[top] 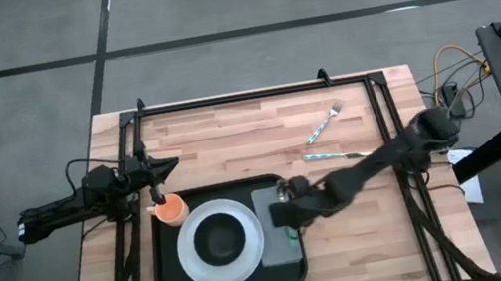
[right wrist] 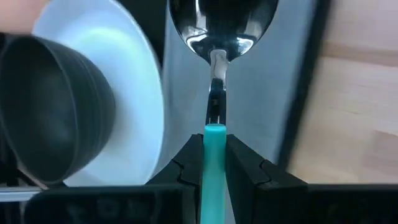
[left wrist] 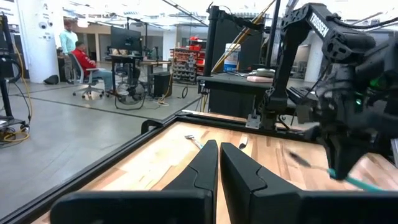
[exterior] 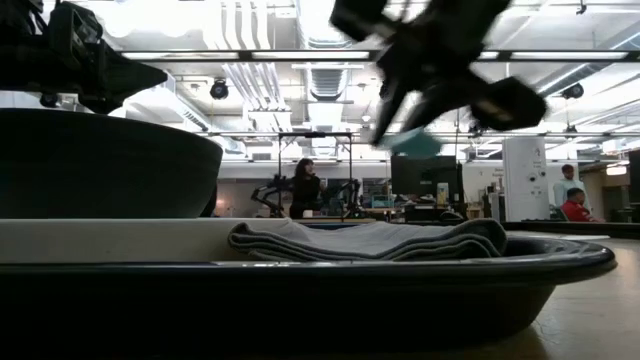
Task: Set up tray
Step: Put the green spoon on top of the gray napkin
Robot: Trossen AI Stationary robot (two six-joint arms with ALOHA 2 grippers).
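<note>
Your right gripper point(right wrist: 214, 163) clamps its jaws on the teal-handled steel spoon point(right wrist: 216, 74) over the folded grey napkin point(top: 272, 228) beside the white plate point(top: 216, 244) in the large black rectangular tray point(top: 166, 275) on the wooden tabletop point(top: 229, 134), while farther off your left gripper point(top: 162, 170) waits, jaws closed, near the orange cup point(top: 172, 209).

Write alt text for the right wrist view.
The right gripper holds a spoon by its teal handle, bowl end forward, above the grey napkin. Beside it a black bowl sits on a white plate; bare wooden table shows opposite.
</note>
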